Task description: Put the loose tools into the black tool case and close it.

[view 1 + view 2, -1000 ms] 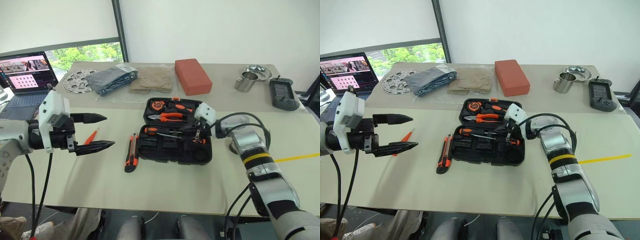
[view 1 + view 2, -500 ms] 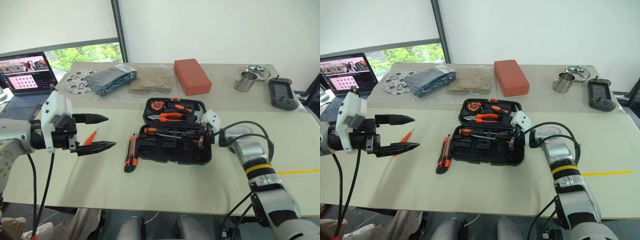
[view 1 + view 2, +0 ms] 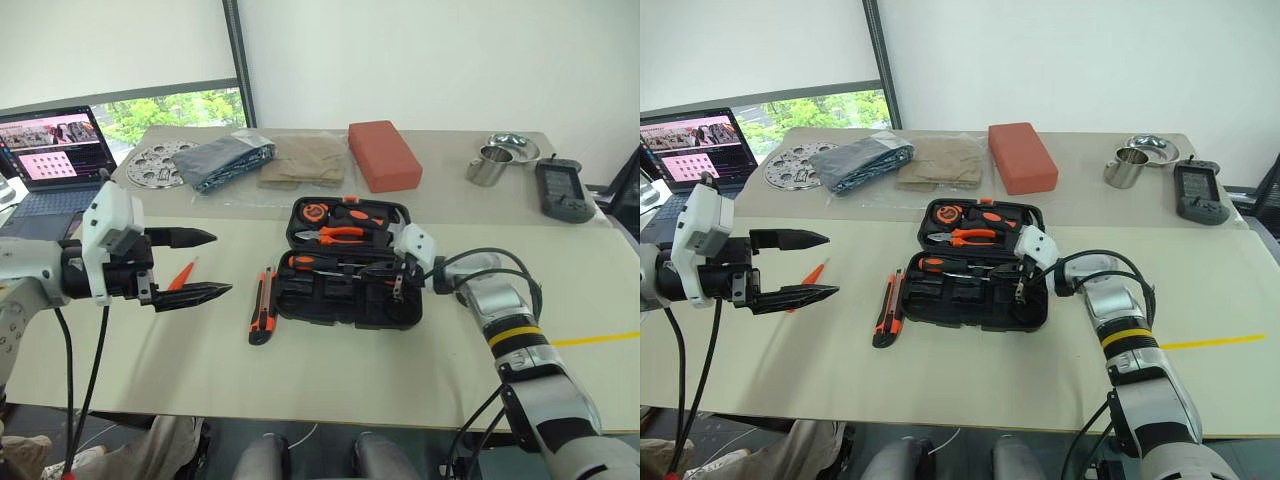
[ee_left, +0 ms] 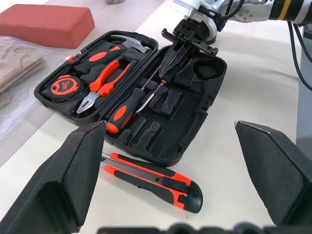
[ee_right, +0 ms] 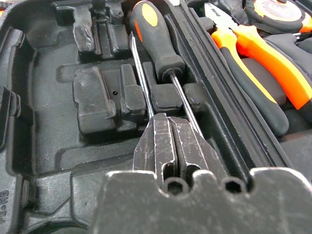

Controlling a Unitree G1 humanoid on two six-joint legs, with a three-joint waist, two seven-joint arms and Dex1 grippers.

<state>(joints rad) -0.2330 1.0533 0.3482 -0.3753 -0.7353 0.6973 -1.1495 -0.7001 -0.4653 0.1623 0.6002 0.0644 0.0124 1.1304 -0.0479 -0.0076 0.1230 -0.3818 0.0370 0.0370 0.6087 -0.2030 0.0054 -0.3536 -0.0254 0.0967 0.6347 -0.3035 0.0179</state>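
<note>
The black tool case (image 3: 345,298) lies open mid-table. Its near half holds an orange-and-black screwdriver (image 3: 303,261) and a thin bare metal shaft (image 5: 139,73) beside it. My right gripper (image 3: 398,281) is shut and low over that half's right end. Its fingertips (image 5: 155,127) meet the thin shaft's end, and I cannot tell whether they pinch it. An orange-black utility knife (image 3: 263,305) lies on the table left of the case. A small orange screwdriver (image 3: 182,275) lies further left, behind my open, empty left gripper (image 3: 221,263), which hangs above the table.
The case's far half holds a tape measure (image 3: 316,211), pliers (image 3: 338,232) and a hammer. Behind the case are a red block (image 3: 385,153), folded cloths (image 3: 303,160), a metal disc (image 3: 157,163), a cup (image 3: 489,164) and a handheld device (image 3: 560,190). A laptop (image 3: 52,150) stands far left.
My right gripper has sunk lower into the case's near half, still shut. The left arm has kept still.
</note>
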